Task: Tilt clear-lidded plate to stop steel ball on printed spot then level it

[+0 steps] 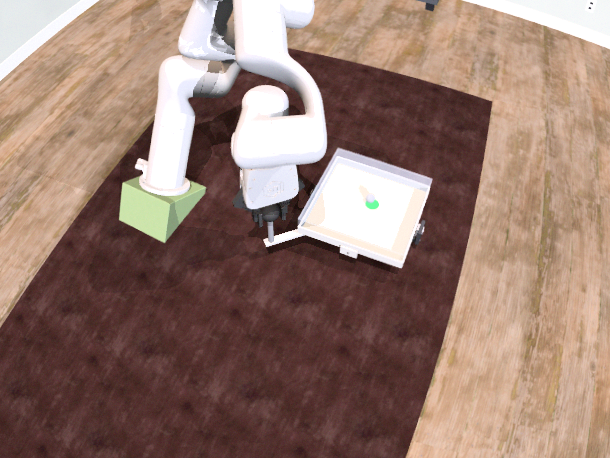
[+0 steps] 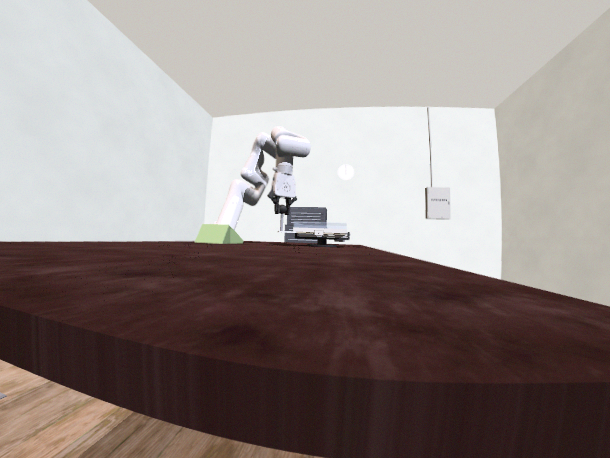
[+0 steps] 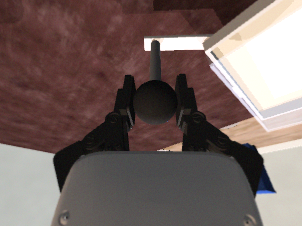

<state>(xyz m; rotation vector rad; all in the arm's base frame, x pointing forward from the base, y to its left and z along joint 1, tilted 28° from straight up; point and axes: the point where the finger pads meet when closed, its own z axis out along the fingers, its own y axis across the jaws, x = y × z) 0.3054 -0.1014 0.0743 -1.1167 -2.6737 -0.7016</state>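
Beside the plate (image 1: 320,210), the gripper (image 3: 155,100) clamps the lever's knob (image 3: 155,103); overtilting could roll the ball (image 1: 370,198) off the spot (image 1: 372,204).

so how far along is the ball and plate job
Mostly done: the steel ball sits at the upper edge of the green spot. In hand: the gripper is shut on the handle's knob. Left: centre the ball if needed, level the plate, release.
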